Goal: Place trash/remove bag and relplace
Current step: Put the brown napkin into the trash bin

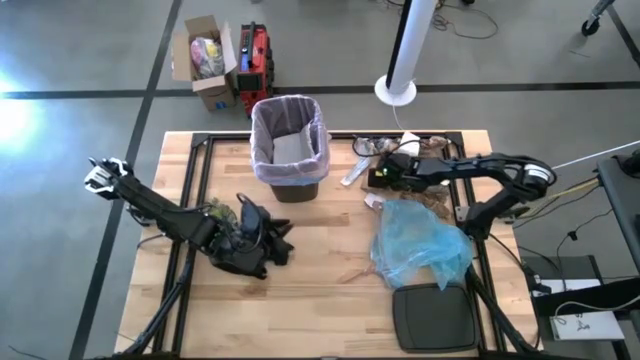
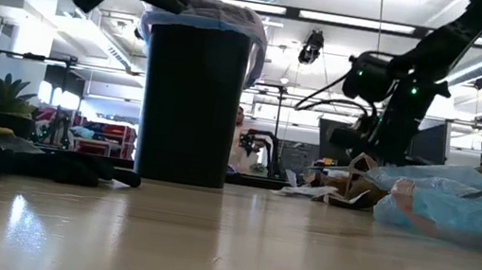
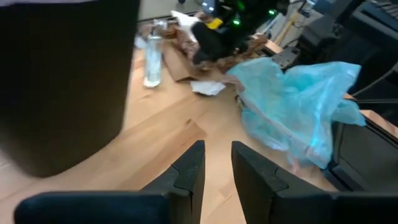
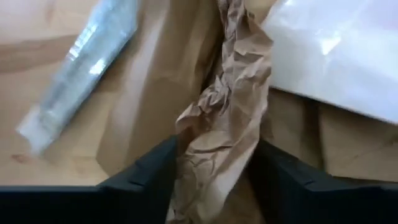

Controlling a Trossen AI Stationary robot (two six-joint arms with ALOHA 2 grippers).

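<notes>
- The right gripper [image 4: 214,163] is down in the scrap pile at the table's far right, its jaws closing around a crumpled strip of brown paper trash [image 4: 227,112] — pinched between them, by the look of it.
- Step in hand, I judge: collecting trash.
- Next: lift and carry it to the black bin [image 1: 290,150], lined with the pale pink-lavender plastic bag [image 1: 322,130].
- The left gripper [image 3: 214,177] waits beside the bin, fingers slightly apart, empty.

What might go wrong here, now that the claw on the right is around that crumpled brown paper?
The right gripper has only a strip of crumpled brown paper between its fingers; the strip may tear or slip on the way to the bin. The flat brown paper beneath may drag along. The light blue bag lies close and may snag.
</notes>
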